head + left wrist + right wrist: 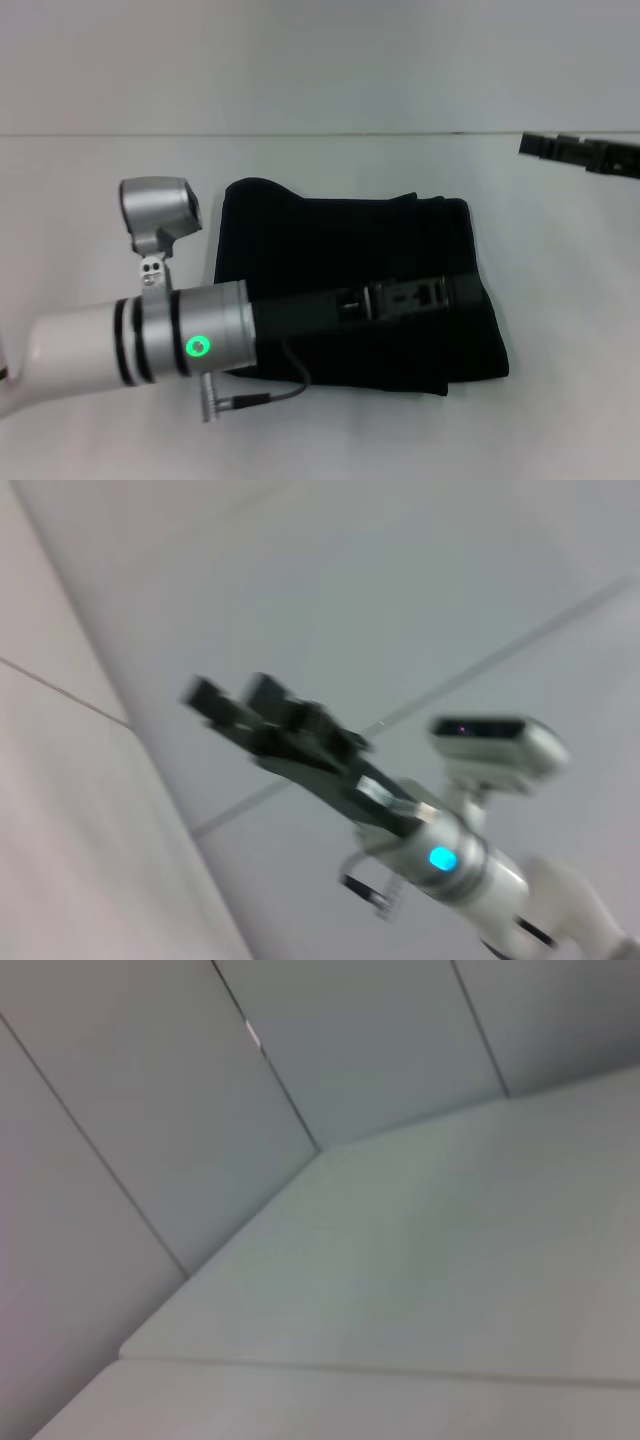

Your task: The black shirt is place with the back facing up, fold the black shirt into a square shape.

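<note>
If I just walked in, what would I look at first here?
Probably the black shirt, folded into a chunky block in the middle of the white table. The left gripper reaches across over it, its arm showing a glowing green light. The right gripper moves above the table at the far right.

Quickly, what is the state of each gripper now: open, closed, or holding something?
Left gripper: above the folded black shirt; state cannot be told.
Right gripper: raised away at the far right, fingers apart, holding nothing.
</note>
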You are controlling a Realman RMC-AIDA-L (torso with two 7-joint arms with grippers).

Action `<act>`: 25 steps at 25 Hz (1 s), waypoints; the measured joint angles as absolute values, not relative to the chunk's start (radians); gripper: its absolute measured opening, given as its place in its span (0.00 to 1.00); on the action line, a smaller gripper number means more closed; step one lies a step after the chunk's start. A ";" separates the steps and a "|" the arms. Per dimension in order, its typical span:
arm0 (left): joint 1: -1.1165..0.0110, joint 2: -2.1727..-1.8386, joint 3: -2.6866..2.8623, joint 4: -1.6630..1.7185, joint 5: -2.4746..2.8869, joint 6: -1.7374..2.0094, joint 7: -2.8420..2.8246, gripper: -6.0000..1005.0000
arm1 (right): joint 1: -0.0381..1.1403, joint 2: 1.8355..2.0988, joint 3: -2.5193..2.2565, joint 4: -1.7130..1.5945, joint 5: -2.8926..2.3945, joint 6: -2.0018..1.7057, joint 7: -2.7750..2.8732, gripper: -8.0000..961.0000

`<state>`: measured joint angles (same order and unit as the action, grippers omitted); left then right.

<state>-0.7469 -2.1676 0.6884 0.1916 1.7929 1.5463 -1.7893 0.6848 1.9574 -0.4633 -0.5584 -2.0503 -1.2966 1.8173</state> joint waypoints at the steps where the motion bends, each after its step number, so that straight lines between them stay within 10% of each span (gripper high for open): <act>1: -0.740 -2.166 0.700 0.205 1.794 1.576 -1.780 0.27 | 0.685 1.954 -0.484 -0.558 -2.065 -1.299 1.858 0.93; 16: -0.567 -2.137 0.781 0.451 1.833 1.654 -1.492 0.84 | 0.760 1.948 -0.736 -0.422 -2.129 -1.296 2.203 0.93; 25: -0.570 -2.133 0.786 0.480 1.905 1.658 -1.429 0.95 | 0.777 1.981 -0.770 -0.347 -2.129 -1.227 2.215 0.93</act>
